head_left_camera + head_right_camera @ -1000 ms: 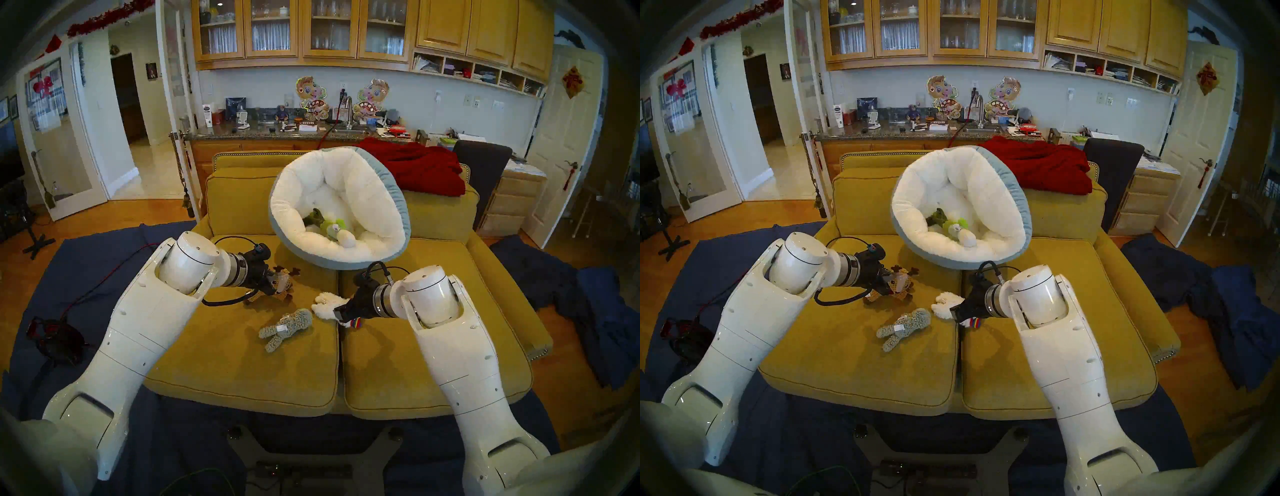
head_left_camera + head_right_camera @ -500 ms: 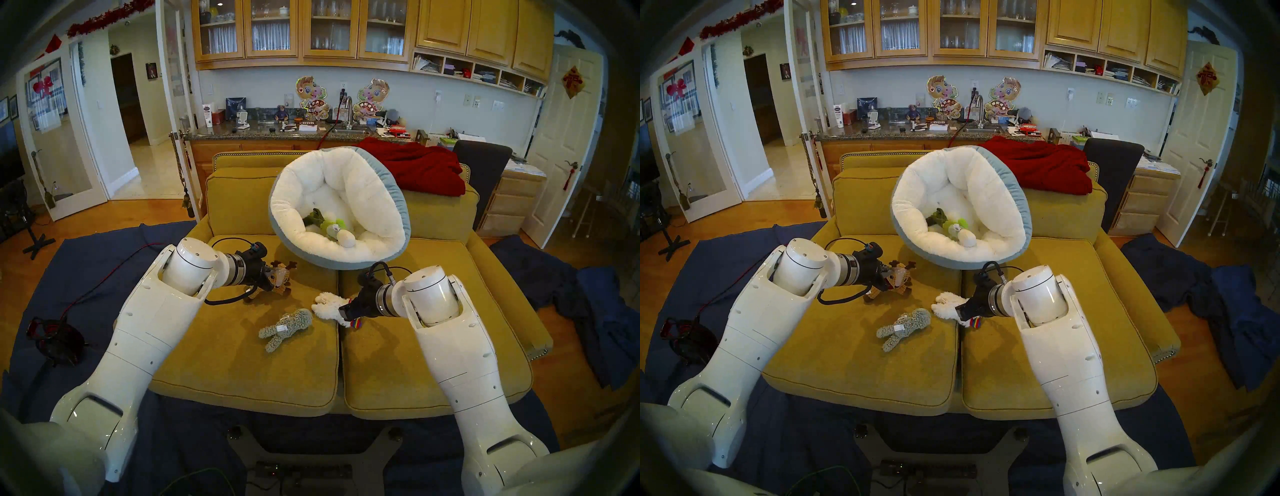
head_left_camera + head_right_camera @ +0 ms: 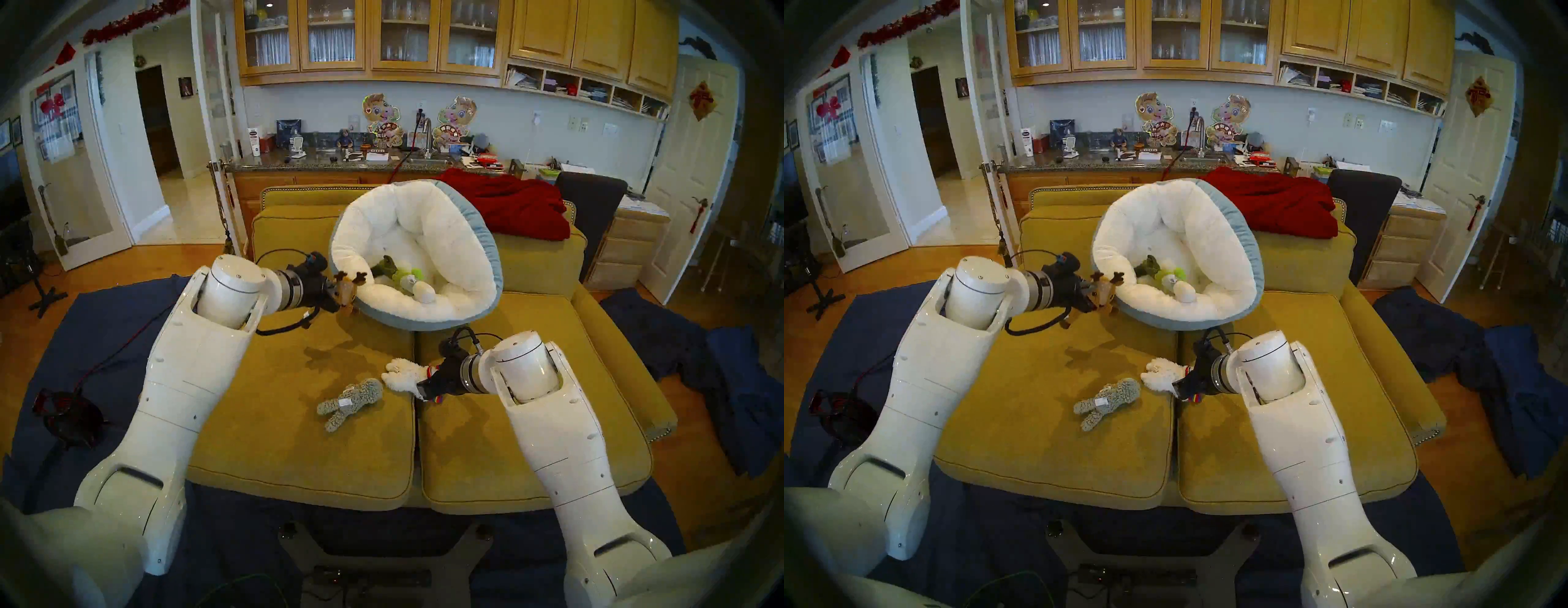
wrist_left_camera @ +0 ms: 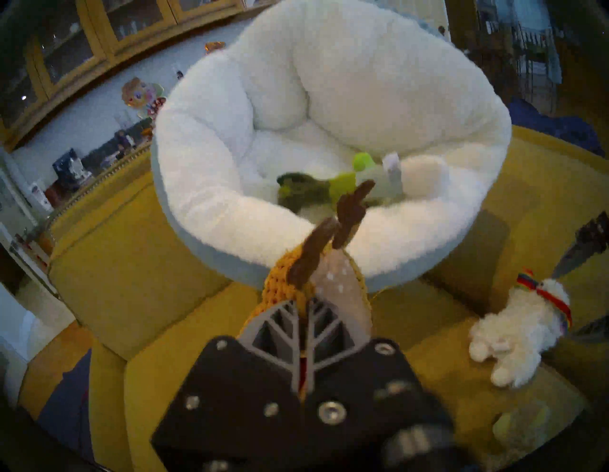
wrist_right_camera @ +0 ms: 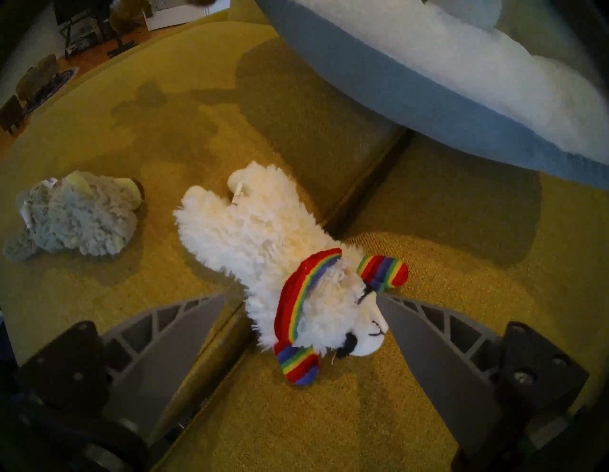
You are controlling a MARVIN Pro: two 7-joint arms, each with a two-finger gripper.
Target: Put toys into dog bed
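the left gripper [image 4: 304, 316], clamped on the reindeer [image 3: 348, 288], has lifted it off the sofa cushion [image 3: 271, 407] to the dog bed [image 3: 475, 263]'s left rim, ready to drop in, while the right gripper [image 5: 300, 316] stays spread around the llama [image 5: 263, 237].

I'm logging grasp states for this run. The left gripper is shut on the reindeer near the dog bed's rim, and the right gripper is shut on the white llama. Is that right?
Not quite. The right gripper is open: in the right wrist view its fingers stand apart on either side of the white llama's head. The rest holds: the left gripper is shut on the reindeer near the dog bed's rim.
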